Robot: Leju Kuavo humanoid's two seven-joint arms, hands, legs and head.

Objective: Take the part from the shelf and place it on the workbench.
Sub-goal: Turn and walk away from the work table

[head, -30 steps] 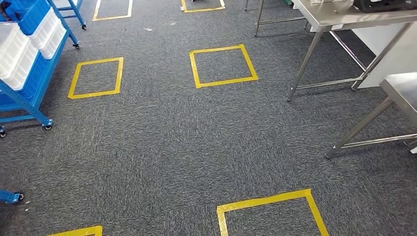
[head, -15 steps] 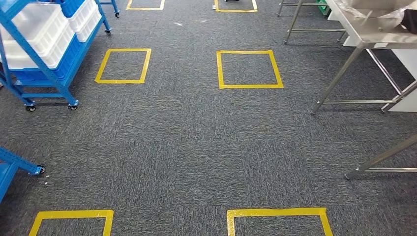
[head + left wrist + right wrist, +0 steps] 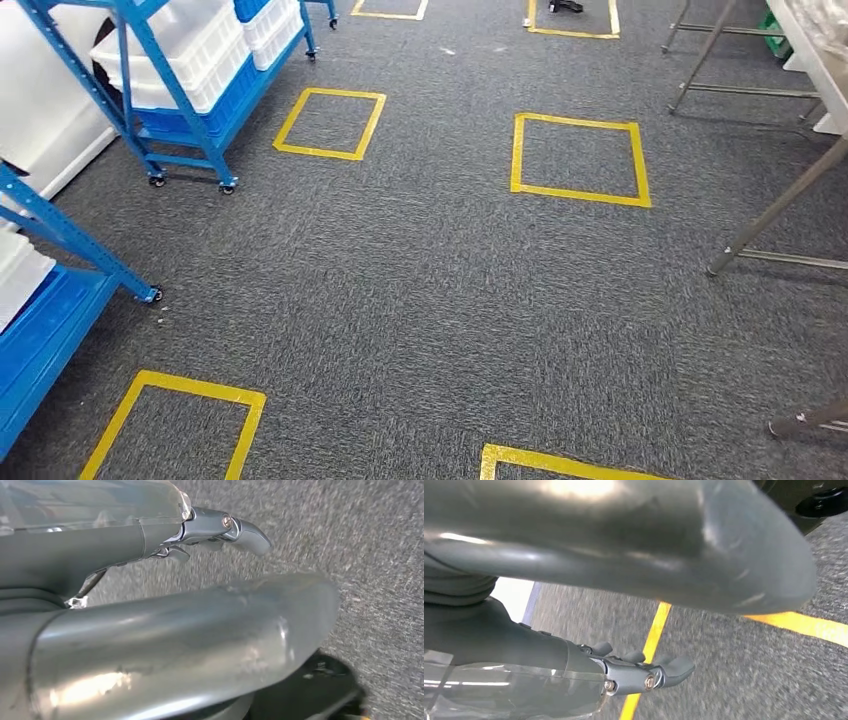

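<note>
A blue wheeled shelf (image 3: 180, 105) stands at the far left on the grey carpet, loaded with white bins (image 3: 190, 50); no part can be made out in them. A second blue shelf (image 3: 45, 320) sits closer at the left edge. At the right edge, the steel legs of a workbench (image 3: 780, 205) show. My left hand (image 3: 190, 630) hangs over the carpet with its fingers (image 3: 235, 527) stretched out and nothing in it. My right hand (image 3: 624, 545) hangs the same way, fingers (image 3: 659, 672) extended and empty, above a yellow tape line.
Yellow tape squares (image 3: 580, 160) mark the carpet ahead, with another (image 3: 330, 122) beside the far shelf and one (image 3: 175, 425) close at the lower left. A white wall panel (image 3: 40, 110) stands behind the shelves. More steel table legs (image 3: 720, 60) are at the far right.
The whole view has swung left, so the camera moved. The blue shelves now fill more of the left side, and the steel tables have slid off toward the right edge.
</note>
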